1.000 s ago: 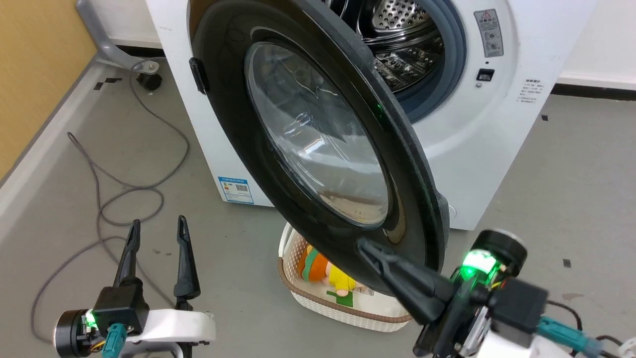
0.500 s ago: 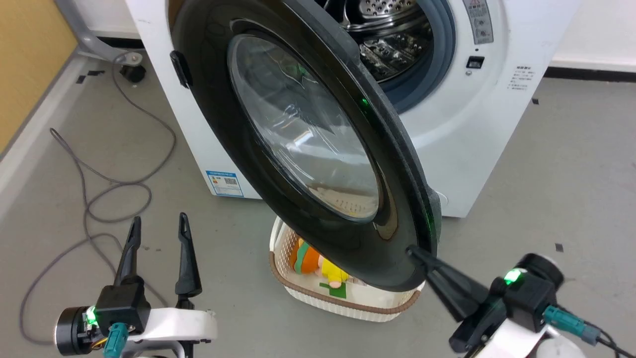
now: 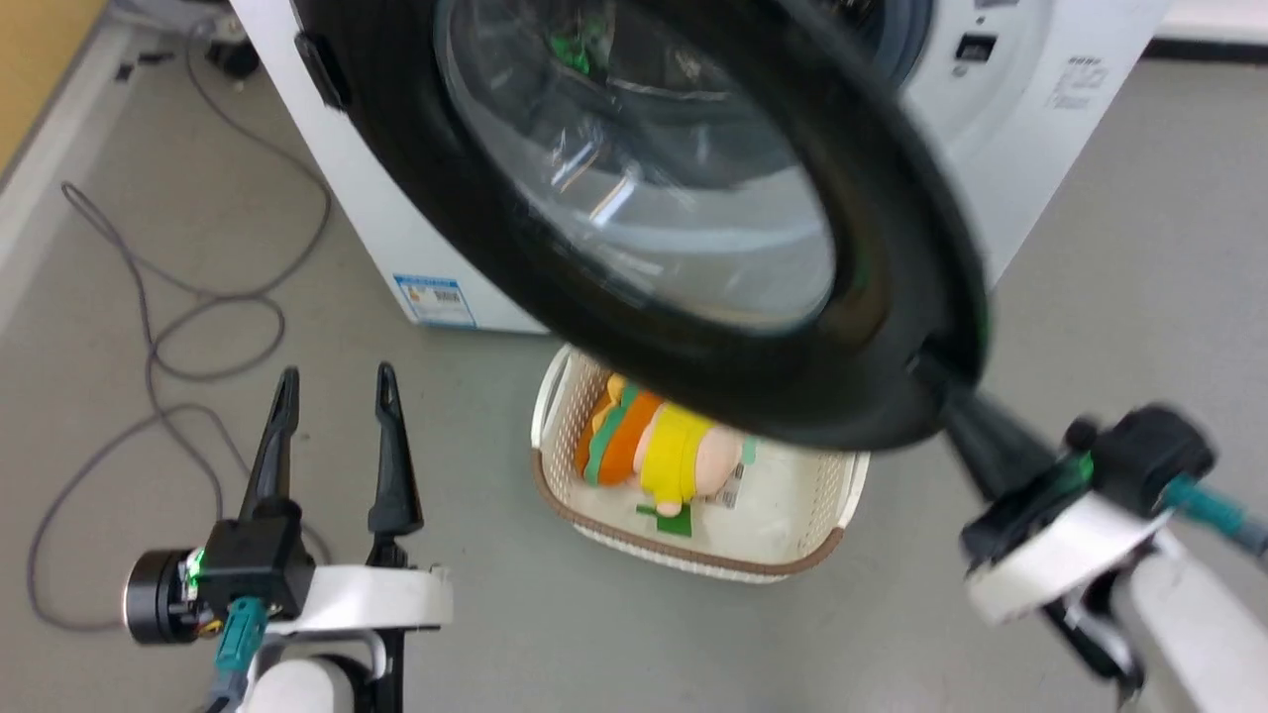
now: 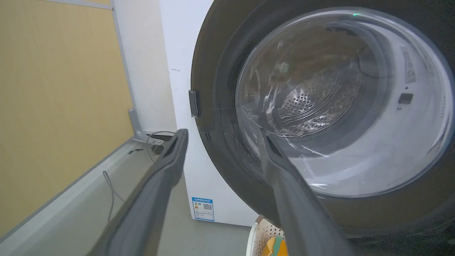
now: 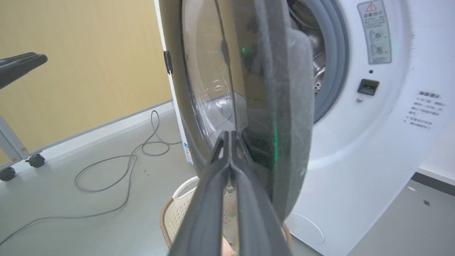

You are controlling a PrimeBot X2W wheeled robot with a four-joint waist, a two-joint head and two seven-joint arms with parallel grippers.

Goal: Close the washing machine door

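The washing machine door [image 3: 693,366] stands partly open, its black rim and clear glass bowl blurred across the top of the head view. Behind it is the white washing machine [image 3: 1001,149]. My right gripper [image 3: 941,391] is shut, its tips pressed against the rim at the door's lower right free edge. The right wrist view has those closed fingertips [image 5: 231,137] on the door [image 5: 284,106] seen nearly edge-on, with the washing machine [image 5: 373,142] beyond. My left gripper [image 3: 337,381] is open and holds nothing, low at the left. The door's [image 4: 220,149] outer face lies ahead of the left gripper [image 4: 222,137].
A white perforated basket [image 3: 822,515] with a brown rim sits on the floor under the door, holding an orange and yellow plush toy [image 3: 654,446]. A grey cable [image 3: 198,327] loops over the floor on the left. A grey frame leg on casters [image 5: 10,149] stands by the yellow wall.
The door has swung toward the washer and hides more of the drum. My right gripper has moved with the door, still at its free edge. The head camera has shifted; the left gripper stays open.
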